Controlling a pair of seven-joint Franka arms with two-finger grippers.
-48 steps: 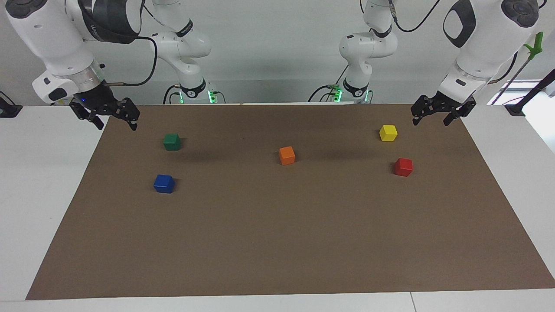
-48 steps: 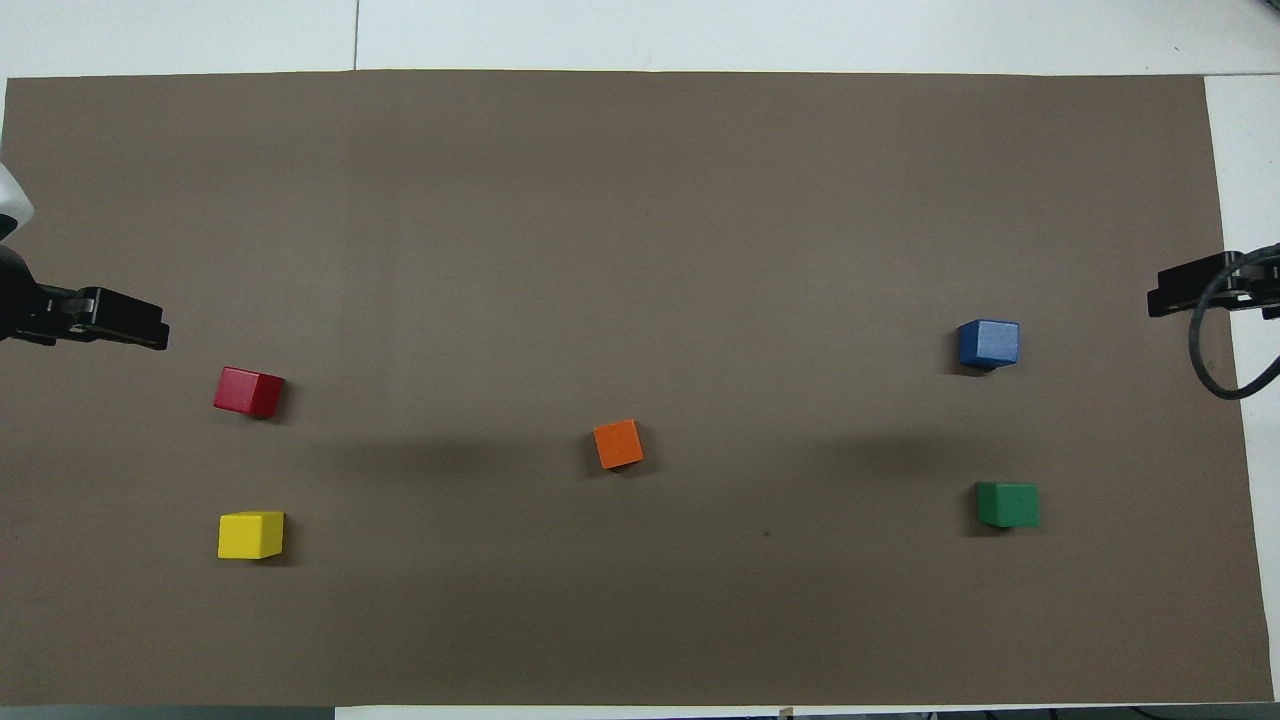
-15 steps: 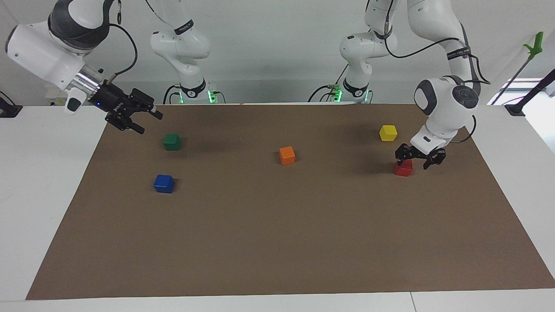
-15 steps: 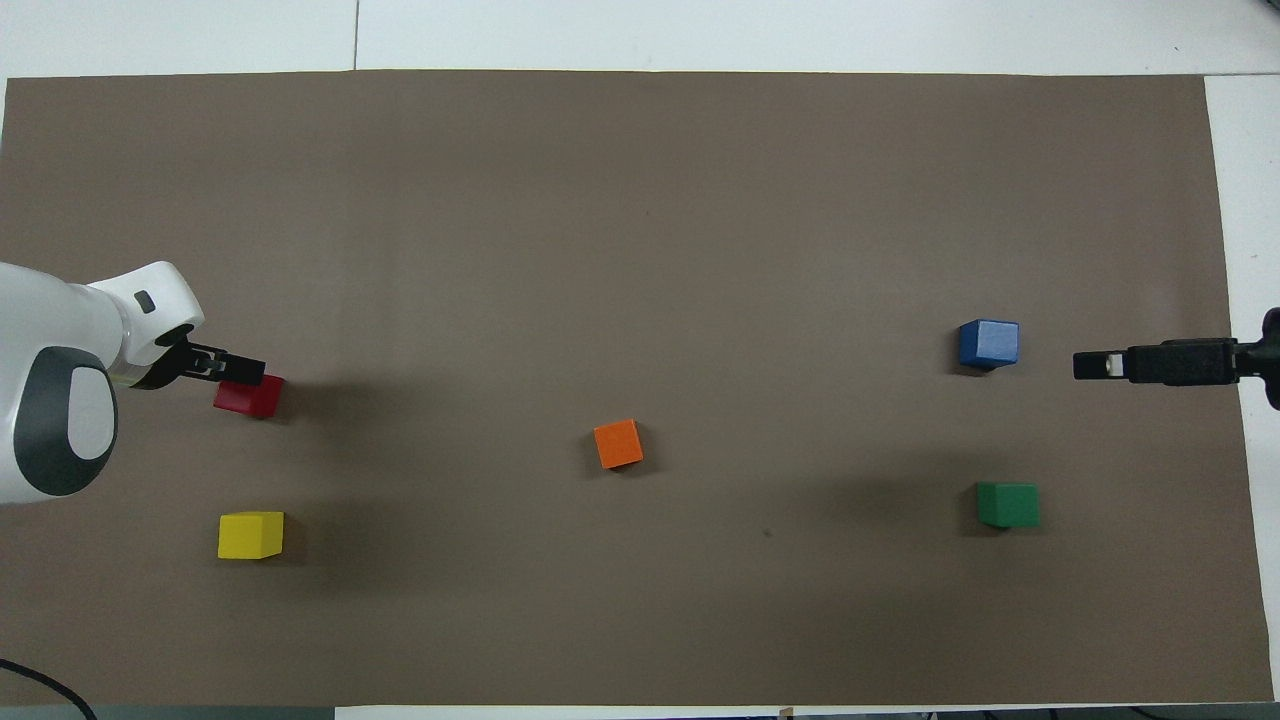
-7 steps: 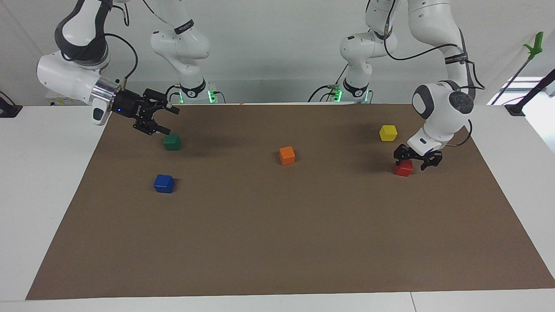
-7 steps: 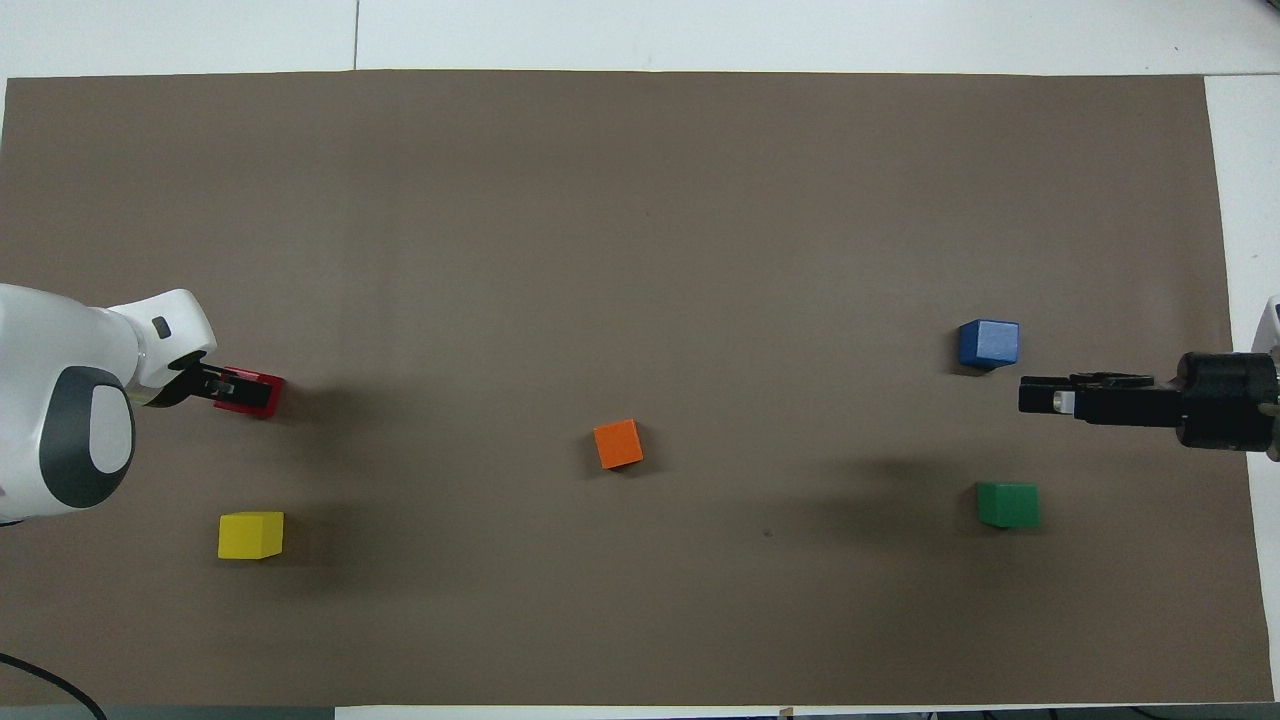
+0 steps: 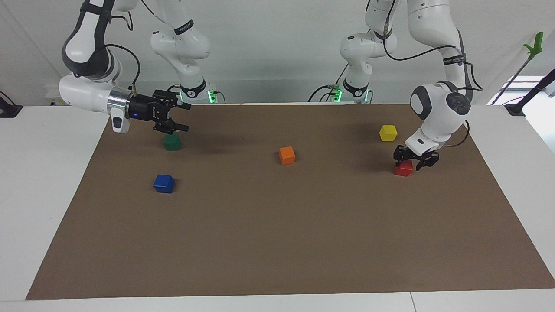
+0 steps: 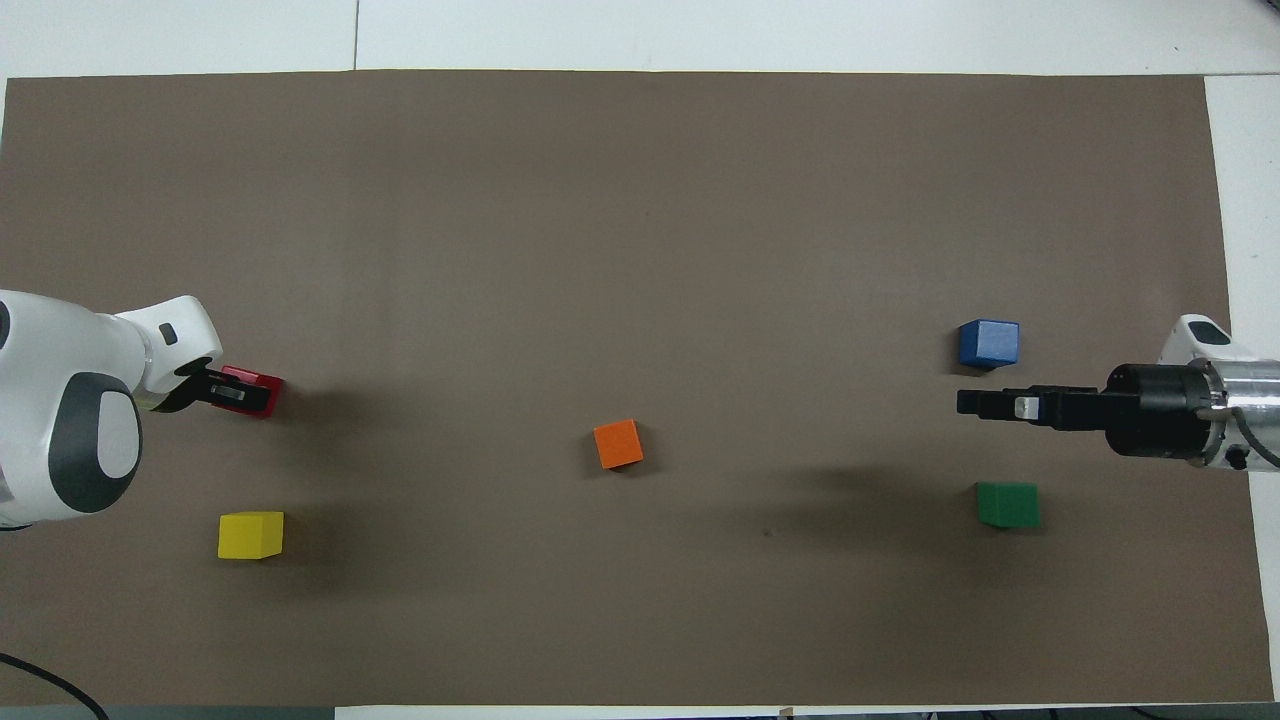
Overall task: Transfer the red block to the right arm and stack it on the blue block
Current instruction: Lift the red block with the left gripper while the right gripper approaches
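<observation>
- The left end effector (image 7: 410, 163) was down on the red block (image 7: 404, 168), fingers closing around it.
- The right end effector (image 7: 180, 117) hung wide open, holding nothing, between the blue and green blocks.
- The blue block (image 7: 164, 183) sat alone on the surface (image 7: 277, 242).

An orange cube (image 7: 287, 155) sits mid-mat; a yellow cube (image 7: 388, 132) and a green cube (image 7: 172, 142) lie toward opposite ends of the brown mat (image 7: 277, 242).

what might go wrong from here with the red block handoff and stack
The left gripper is down on the red block, which still sits on the mat; a shallow grip may slip on lifting. The open right gripper hovers between the blue and green blocks and may nudge one. The blue block is small, so stacking needs alignment.
</observation>
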